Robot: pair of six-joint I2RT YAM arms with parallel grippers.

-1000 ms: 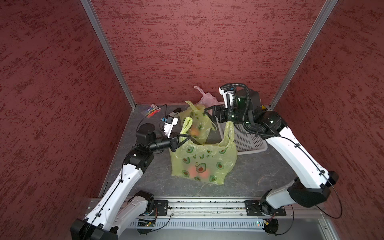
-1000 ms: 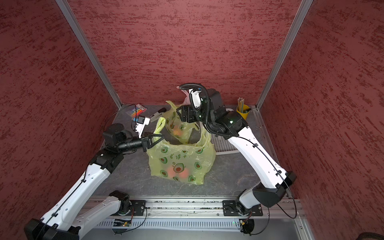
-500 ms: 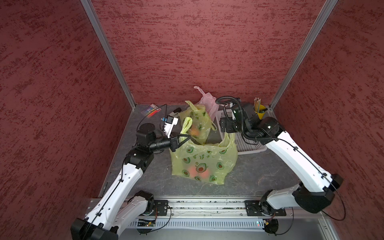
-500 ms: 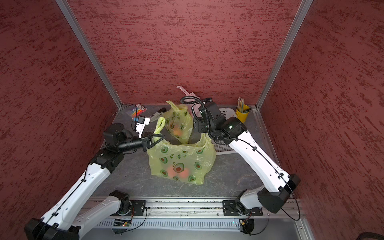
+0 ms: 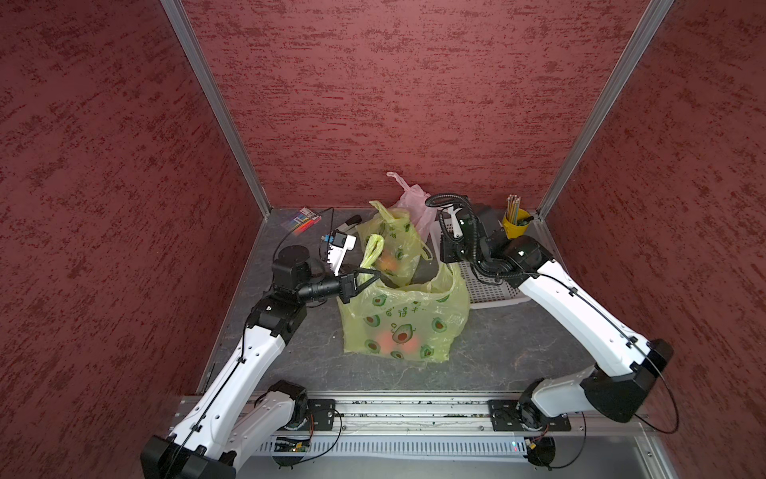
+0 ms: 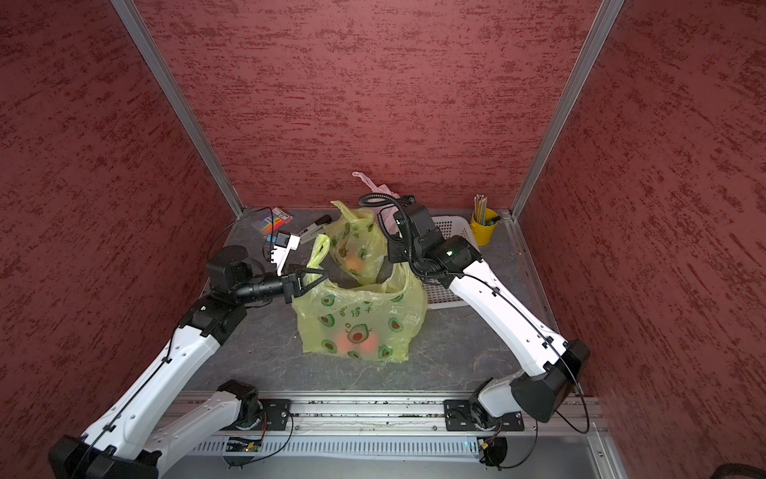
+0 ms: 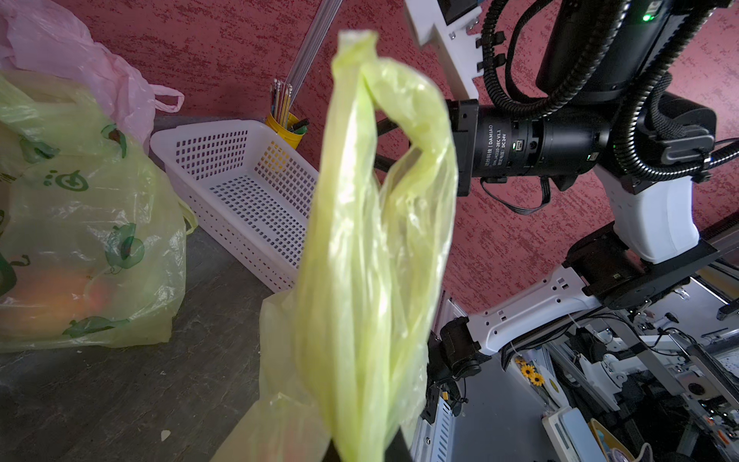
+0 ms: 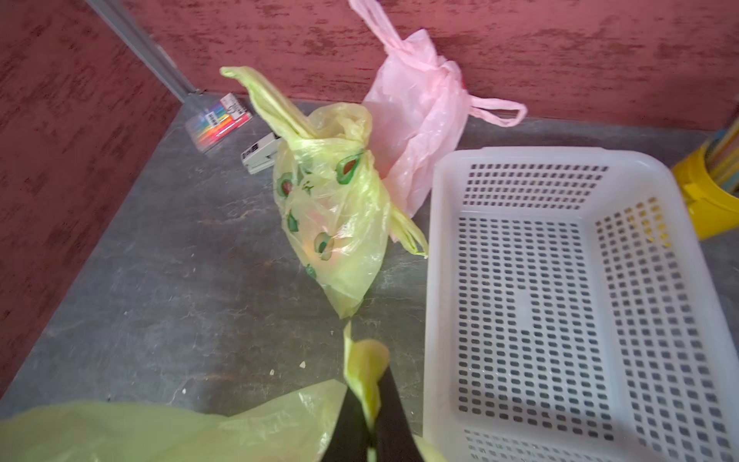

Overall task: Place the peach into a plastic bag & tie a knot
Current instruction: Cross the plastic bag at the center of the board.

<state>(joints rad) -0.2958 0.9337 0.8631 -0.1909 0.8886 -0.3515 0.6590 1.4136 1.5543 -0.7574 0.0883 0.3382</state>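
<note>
The left gripper (image 5: 375,274) and right gripper (image 8: 370,404) each pinch the mid-frame bag (image 5: 404,319), whose thin film may slip during knotting

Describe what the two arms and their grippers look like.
The left arm and right arm have white shells, black joints and thin black cables along them. The right arm carries a coiled black hose and a green light. Fingers are black and tapered; a motor bears DAMIAO lettering.

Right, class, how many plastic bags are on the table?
3: an open green bag in front, a knotted green bag behind it, a pink bag by the back wall.
</note>
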